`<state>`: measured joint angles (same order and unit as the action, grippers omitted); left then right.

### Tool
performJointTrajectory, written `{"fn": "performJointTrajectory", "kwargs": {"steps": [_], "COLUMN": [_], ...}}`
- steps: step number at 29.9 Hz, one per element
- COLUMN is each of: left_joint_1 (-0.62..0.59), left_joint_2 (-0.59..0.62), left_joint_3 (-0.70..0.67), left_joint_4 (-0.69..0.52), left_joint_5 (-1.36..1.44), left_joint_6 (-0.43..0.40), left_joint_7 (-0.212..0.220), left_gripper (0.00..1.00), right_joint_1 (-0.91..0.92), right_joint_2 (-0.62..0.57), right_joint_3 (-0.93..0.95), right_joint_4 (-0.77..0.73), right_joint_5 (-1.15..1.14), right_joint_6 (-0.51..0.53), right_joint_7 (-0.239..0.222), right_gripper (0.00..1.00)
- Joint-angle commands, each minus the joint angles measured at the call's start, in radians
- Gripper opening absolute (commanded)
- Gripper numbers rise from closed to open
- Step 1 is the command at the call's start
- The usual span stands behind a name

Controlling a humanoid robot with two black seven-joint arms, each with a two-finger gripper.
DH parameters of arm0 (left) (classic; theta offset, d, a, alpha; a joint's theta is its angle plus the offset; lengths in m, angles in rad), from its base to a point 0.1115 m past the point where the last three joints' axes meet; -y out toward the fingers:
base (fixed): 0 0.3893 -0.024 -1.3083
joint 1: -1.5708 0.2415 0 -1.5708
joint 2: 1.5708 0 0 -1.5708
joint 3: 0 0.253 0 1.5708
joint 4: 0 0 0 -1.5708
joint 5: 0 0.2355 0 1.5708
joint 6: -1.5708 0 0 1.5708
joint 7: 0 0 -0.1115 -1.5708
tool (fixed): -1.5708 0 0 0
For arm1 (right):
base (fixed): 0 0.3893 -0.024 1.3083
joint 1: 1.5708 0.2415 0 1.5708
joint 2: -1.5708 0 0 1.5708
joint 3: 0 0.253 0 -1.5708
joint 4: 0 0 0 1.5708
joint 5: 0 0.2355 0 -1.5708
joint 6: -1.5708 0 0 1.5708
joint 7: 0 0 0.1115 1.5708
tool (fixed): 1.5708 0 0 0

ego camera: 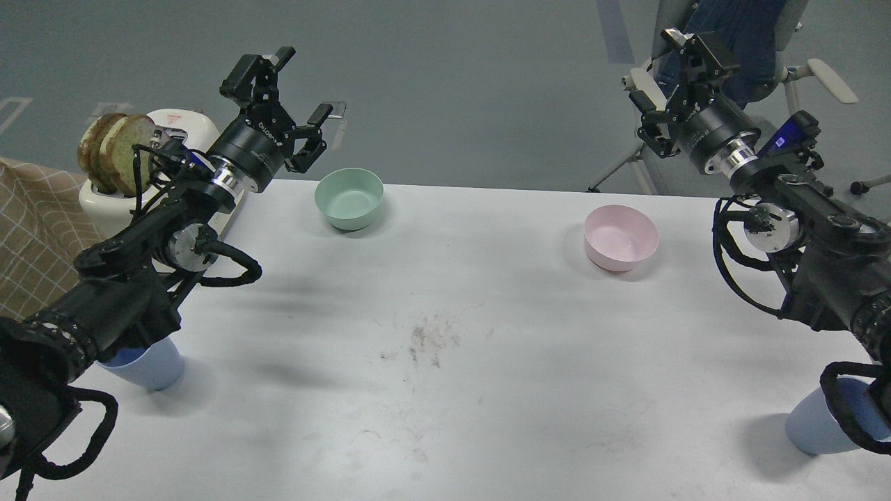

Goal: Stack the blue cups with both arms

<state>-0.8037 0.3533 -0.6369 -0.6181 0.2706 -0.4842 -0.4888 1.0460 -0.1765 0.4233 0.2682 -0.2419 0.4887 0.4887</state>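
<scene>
The left end effector (291,89) is raised above the far left edge of the counter (445,390), its two fingers spread wide apart and grasping nothing. It hangs just left of the mint-green bowl (349,199), apart from it. The right end effector (668,87) is lifted beyond the far right edge of the counter, in front of a chair (731,42); its fingers also stand apart with nothing between them, though they are seen at an angle against a dark background.

The two blue cups stand well apart, each at a near corner of the counter. The left blue cup (150,369) sits upright at the near left, its rim partly hidden under the thick part of the left arm (125,292). The right blue cup (818,424) stands at the near right, partly covered by a loop of black cable from the right arm (828,243). Neither cup is touched by an end effector.

The mint-green bowl rests at the far left of the counter, open side up. The pink bowl (621,238) sits to the right of centre, nearer than the green one. Between them, toward the middle, the white surface carries a patch of dark smudges (428,341). At the far left stands a white toaster (163,181) with slices of bread (115,149) sticking up from it, just behind the left arm.
</scene>
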Motion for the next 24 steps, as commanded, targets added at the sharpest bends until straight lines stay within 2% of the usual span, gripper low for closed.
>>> {"fn": "performJointTrajectory", "kwargs": {"steps": [1,24], "left_joint_1": [-0.008,0.005], "left_joint_2": [-0.01,-0.03], "left_joint_3": [-0.006,-0.033], "left_joint_4": [0.0,-0.018], "left_joint_5": [-0.005,-0.005], "left_joint_6": [-0.005,-0.005], "left_joint_7": [0.0,0.0], "left_gripper": [0.98,0.98], "right_joint_1": [0.002,-0.015], "right_joint_2": [-0.001,0.078], "right_joint_3": [0.006,0.015], "right_joint_4": [-0.007,-0.073], "right_joint_5": [0.0,0.001], "right_joint_6": [0.0,0.0], "right_joint_7": [0.0,0.0], "right_gripper": [1.0,1.0]}}
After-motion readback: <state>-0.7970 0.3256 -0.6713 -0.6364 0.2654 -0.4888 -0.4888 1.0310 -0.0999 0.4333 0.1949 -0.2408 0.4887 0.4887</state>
